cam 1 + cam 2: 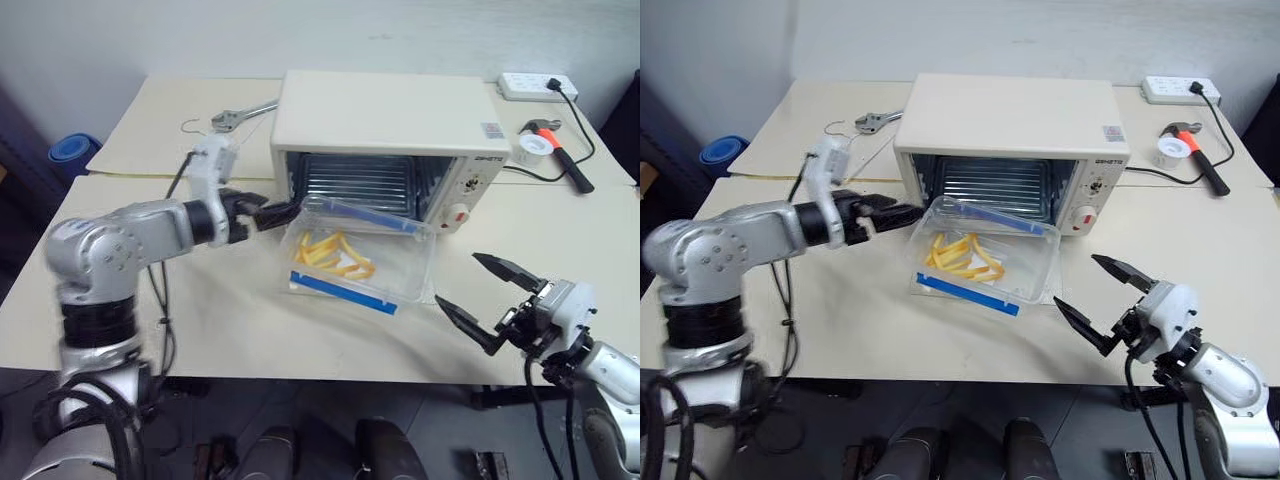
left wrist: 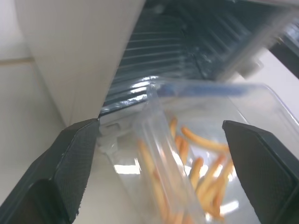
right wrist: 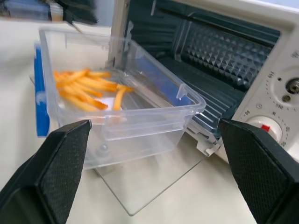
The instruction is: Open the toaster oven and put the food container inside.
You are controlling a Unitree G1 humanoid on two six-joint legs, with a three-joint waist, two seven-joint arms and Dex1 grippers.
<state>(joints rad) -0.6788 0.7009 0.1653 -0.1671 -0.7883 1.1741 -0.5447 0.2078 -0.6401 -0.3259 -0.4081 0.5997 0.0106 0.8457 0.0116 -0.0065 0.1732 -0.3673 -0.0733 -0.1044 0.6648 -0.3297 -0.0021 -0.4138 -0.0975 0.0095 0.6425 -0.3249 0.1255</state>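
The cream-white toaster oven (image 1: 380,115) stands in the middle of the table. Its glass door (image 3: 140,186) is dropped flat, baring the wire rack. The clear food container (image 1: 360,262), with blue clips and yellow food pieces, rests on the lowered door, its far end at the oven mouth. My left gripper (image 1: 270,213) is open at the container's left side, beside the oven's left front corner, and its fingers stand wide of the container's corner (image 2: 154,107). My right gripper (image 1: 457,279) hangs open near the table's front right edge, apart from the container and pointing toward it.
Behind the oven on the right lie a white power strip (image 1: 538,85), a roll of tape (image 1: 535,145) and a hammer (image 1: 565,160) with a black cable running past. A metal wrench (image 1: 238,116) lies at the back left. A seam joins two tables.
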